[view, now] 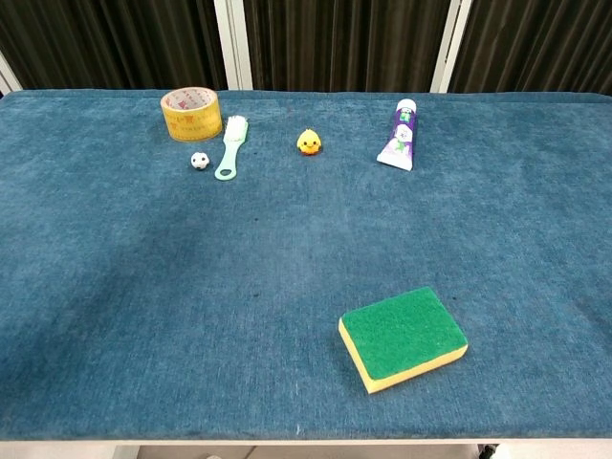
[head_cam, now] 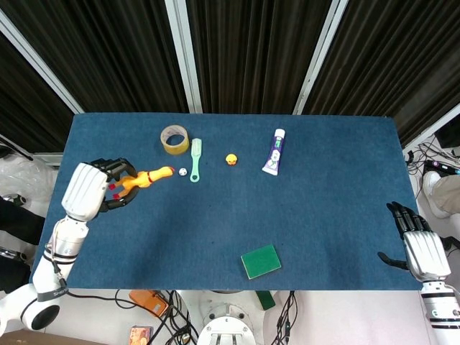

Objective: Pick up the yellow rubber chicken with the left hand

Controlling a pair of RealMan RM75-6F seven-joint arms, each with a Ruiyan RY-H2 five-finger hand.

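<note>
Blue cloth covers the table [head_cam: 302, 215]. Only from the head view do we see our left hand [head_cam: 90, 190] grasping the yellow rubber chicken [head_cam: 144, 177] above the table's left side, and our right hand [head_cam: 420, 248] released, fingers apart, off the right edge.

No legible text; print on the toothpaste tube [view: 397, 137] too small.

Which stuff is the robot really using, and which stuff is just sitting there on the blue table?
Using:
left hand
yellow rubber chicken

Just sitting there:
tape roll
green brush
tiny ball
little duck
tube
green sponge
right hand
</note>
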